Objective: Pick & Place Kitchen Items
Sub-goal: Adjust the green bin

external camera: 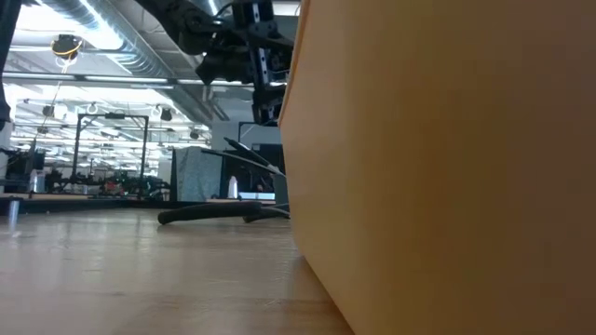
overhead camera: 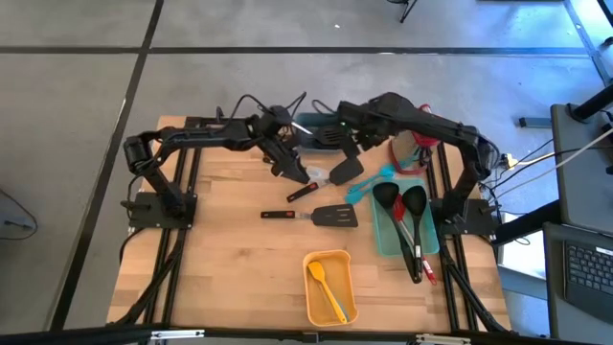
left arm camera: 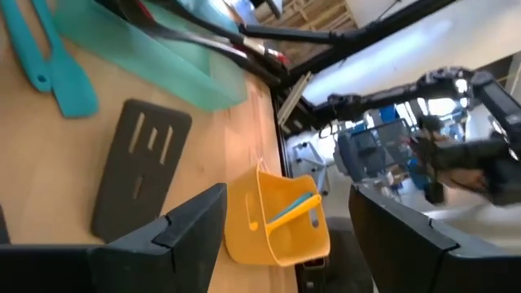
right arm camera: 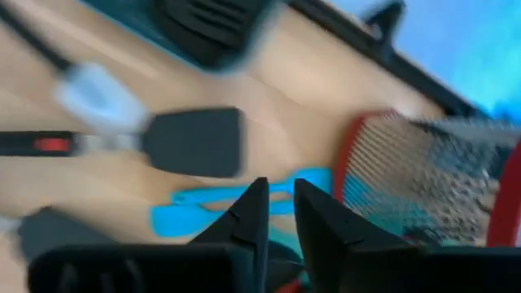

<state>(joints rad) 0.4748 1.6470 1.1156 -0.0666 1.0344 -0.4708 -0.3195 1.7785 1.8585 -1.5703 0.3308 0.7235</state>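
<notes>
Currently, with the left gripper (overhead camera: 290, 169) open above the black turner (overhead camera: 338, 176) mid-table and the right gripper (right arm camera: 277, 213) nearly closed and empty beside the teal spatulas (overhead camera: 369, 184), descend squarely over one handle before closing.

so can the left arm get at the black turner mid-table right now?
Probably yes. The left claw is open, holding nothing, hovering just behind the black turner, which lies flat on bare wood with nothing on top; the right claw sits further back.
</notes>
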